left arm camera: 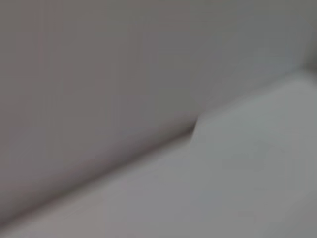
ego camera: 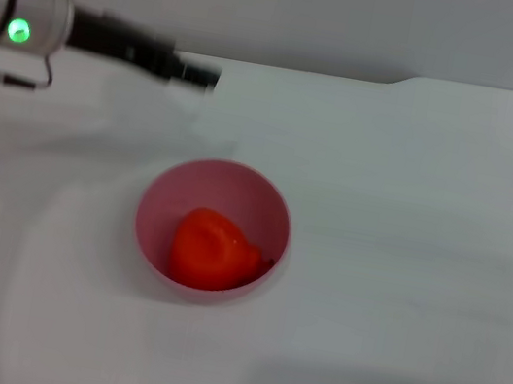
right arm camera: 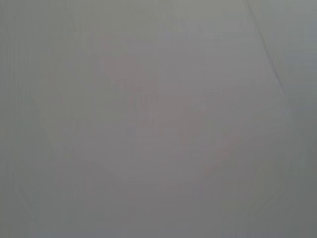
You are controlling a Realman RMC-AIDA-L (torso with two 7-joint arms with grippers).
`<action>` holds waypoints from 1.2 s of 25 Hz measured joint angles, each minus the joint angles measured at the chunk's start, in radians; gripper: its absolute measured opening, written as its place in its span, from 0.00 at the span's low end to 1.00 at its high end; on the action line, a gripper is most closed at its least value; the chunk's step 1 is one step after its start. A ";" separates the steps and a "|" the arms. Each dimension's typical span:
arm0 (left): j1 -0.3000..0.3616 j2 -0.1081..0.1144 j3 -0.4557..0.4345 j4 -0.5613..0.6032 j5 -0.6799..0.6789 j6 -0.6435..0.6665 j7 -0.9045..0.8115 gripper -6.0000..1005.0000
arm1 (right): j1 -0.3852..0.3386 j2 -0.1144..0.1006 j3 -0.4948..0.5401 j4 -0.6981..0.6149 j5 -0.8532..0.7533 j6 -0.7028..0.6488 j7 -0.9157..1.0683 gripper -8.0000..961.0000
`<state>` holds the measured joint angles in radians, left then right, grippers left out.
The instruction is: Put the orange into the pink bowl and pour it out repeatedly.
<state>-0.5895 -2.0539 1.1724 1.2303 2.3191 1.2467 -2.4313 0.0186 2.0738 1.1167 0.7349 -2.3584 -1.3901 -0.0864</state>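
Observation:
The pink bowl (ego camera: 165,195) stands upright on the white table (ego camera: 407,237), a little left of the middle in the head view. The orange (ego camera: 214,249) lies inside it, against the near side, with a small dark nub at its right edge. My left gripper (ego camera: 197,74) hangs at the upper left, above and behind the bowl and apart from it, at the end of a silver wrist with a green light (ego camera: 17,31). My right arm is out of the head view. Neither wrist view shows the bowl or the orange.
The table's far edge (ego camera: 307,68) meets a plain grey wall, with a small step in the edge at the back right. In the left wrist view only the table surface (left arm camera: 247,188) and the wall show. The right wrist view is plain grey.

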 joint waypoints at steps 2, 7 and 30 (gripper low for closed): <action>0.045 -0.001 -0.027 0.057 -0.167 -0.054 0.061 0.81 | 0.005 0.000 0.000 -0.011 -0.001 0.000 0.015 0.71; 0.203 -0.007 -0.019 0.014 -0.776 -0.238 0.462 0.81 | 0.010 0.000 -0.011 -0.029 -0.004 0.000 0.019 0.71; 0.387 -0.022 0.614 -0.678 -2.534 0.044 2.405 0.80 | 0.093 0.000 -0.012 -0.211 -0.015 -0.041 0.010 0.71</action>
<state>-0.2029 -2.0763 1.7864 0.5521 -0.2147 1.2905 -0.0261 0.1114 2.0742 1.1047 0.5243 -2.3735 -1.4310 -0.0764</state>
